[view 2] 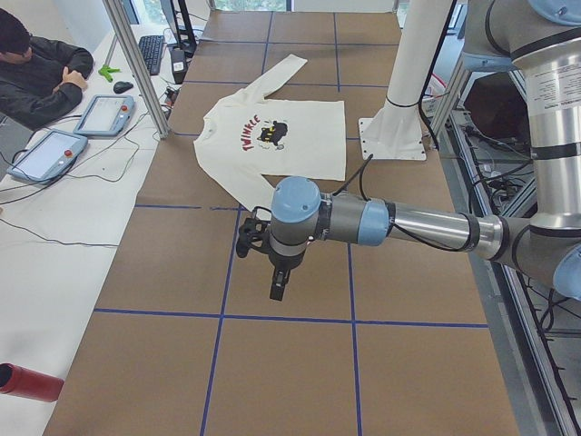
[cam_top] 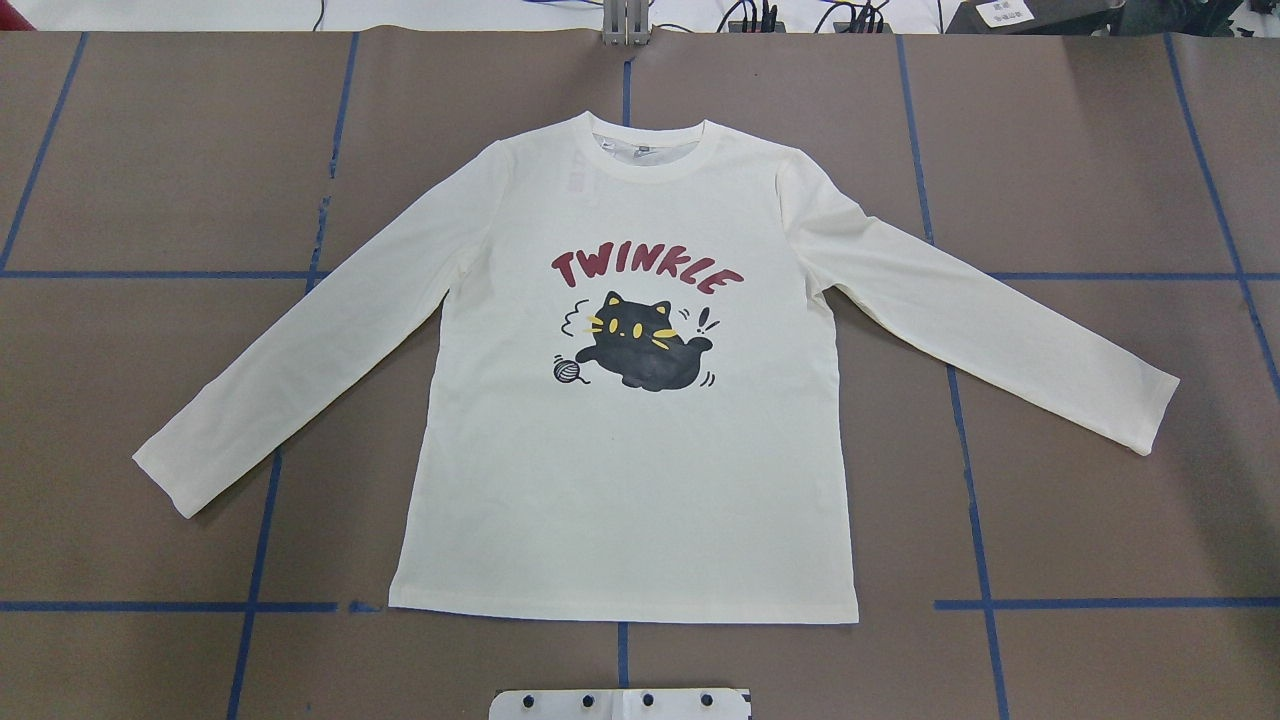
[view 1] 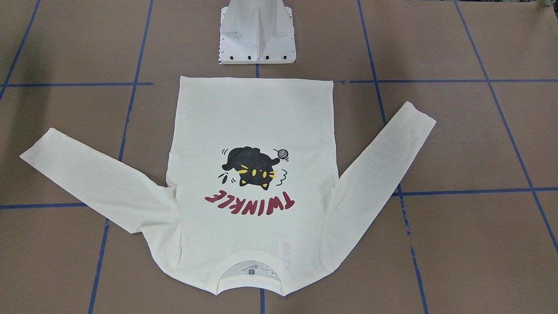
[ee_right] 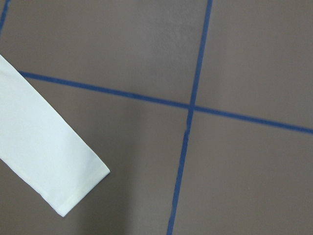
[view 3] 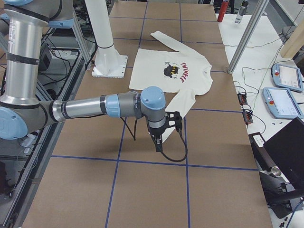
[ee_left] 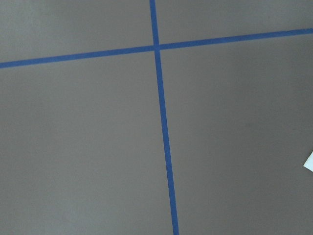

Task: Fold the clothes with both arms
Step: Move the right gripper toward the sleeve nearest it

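The cream-white long-sleeved shirt (cam_top: 630, 480) lies flat on the brown table, print side up, both sleeves spread outward and down. Its black cat and red "TWINKLE" lettering show in the front-facing view on the shirt (view 1: 253, 113) too. No arm appears in the overhead or front-facing views. In the exterior left view my left gripper (view 2: 277, 283) hangs over bare table, short of the near sleeve. My right gripper (view 3: 158, 142) hovers beyond the other sleeve's end. I cannot tell whether either is open or shut. The right wrist view shows a sleeve cuff (ee_right: 49, 156); the left wrist view shows a white cloth corner (ee_left: 309, 162).
The white pedestal base (view 1: 257, 39) stands just behind the shirt's hem. Blue tape lines (cam_top: 975, 520) grid the table. A person (view 2: 36, 73) sits at a side table with teach pendants (view 3: 281, 102). A red bottle (view 2: 27, 381) stands at that side table's near end.
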`<state>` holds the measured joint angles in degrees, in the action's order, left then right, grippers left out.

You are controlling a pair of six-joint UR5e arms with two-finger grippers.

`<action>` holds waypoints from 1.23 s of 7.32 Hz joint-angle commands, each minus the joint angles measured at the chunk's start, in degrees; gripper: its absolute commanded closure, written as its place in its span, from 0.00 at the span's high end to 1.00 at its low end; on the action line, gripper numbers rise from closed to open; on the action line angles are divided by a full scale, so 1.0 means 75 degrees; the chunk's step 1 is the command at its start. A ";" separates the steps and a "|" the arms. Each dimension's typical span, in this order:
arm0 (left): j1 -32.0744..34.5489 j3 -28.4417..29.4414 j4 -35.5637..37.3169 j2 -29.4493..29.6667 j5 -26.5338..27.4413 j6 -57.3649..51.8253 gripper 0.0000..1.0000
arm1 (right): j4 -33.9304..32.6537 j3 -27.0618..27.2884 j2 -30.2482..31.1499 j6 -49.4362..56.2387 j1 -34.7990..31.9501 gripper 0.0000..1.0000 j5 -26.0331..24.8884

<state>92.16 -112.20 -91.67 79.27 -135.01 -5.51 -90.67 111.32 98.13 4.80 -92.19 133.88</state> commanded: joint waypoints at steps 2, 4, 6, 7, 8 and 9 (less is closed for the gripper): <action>0.0017 0.0216 -0.1879 0.0635 0.0013 -0.0004 1.00 | 0.1116 -0.0311 0.0016 -0.0112 0.0000 1.00 0.0675; 0.0017 0.0323 -0.2039 0.0599 0.0001 -0.0003 1.00 | 0.2522 -0.0299 0.0426 -0.1785 0.0546 1.00 0.0725; 0.0017 0.0288 -0.2039 0.0448 0.0025 -0.0050 1.00 | 0.5524 -0.0334 0.1174 -0.5415 0.2066 0.98 -0.0417; 0.0017 0.0276 -0.2039 0.0412 0.0048 -0.0074 1.00 | 0.6374 -0.0474 0.1422 -0.6349 0.2793 0.91 -0.1039; 0.0017 0.0276 -0.2039 0.0400 0.0037 -0.0074 1.00 | 0.6905 -0.0765 0.1436 -0.6915 0.3392 0.82 -0.1591; 0.0017 0.0253 -0.2039 0.0388 0.0036 -0.0074 1.00 | 0.7595 -0.1244 0.1355 -0.7373 0.3920 0.74 -0.2176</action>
<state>92.29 -110.16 -106.96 82.34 -134.73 -6.03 -40.25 105.56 108.35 -45.01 -68.20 123.02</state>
